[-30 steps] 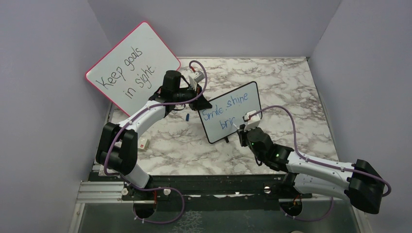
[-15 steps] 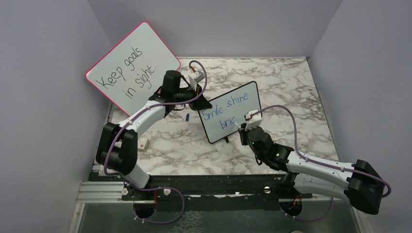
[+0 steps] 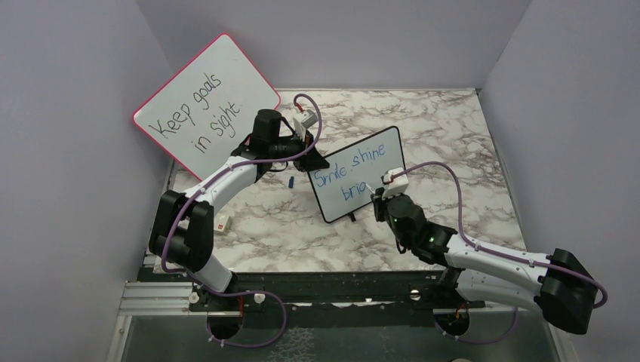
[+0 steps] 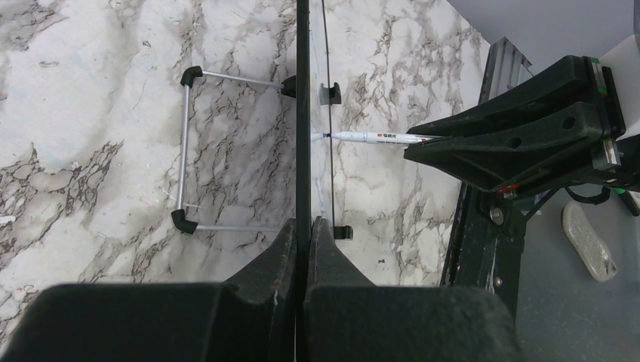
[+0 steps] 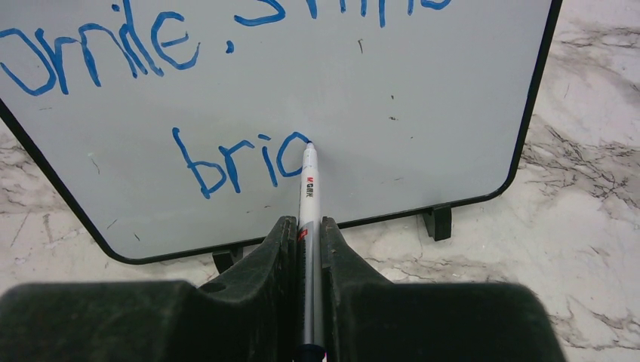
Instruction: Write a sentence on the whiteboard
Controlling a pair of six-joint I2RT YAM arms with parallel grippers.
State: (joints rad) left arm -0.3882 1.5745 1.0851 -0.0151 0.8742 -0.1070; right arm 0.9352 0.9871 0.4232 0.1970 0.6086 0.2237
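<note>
Whiteboard [image 3: 356, 176] stands upright near the middle of the marble bench [image 3: 468, 143], braced for writing. The left pincer [image 3: 310, 161] is clenched on the frame near the upper left corner, apparently so the board neither tips nor slides under the marker's push. The right pincer [image 3: 380, 202] grasps a white marker [image 5: 309, 185] lengthwise between its fingers, with the tip against the board face at the end of the second line.

The sentence [image 5: 226, 162], in blue, reads "Smile, shine" above. Below it are "bri" and an unfinished round letter, so the word "bright" looks partway written.

The right wrist view alone brings the letters close. It shows the tip touching the top of the round stroke and the little black feet [image 5: 438, 221] resting on the bench.

The left wrist view sees the whiteboard edge-on, a thin dark line caught between the closed fingers. A wire stand [image 4: 183, 151] props it from behind, and the marker meets it from the other side.

Only the overhead view takes in the red-framed board [image 3: 204, 102] reading "Keep goals in sight", which leans at the left wall, well apart. It also shows a small blue cap [image 3: 290, 182] on the bench beside the left arm.
</note>
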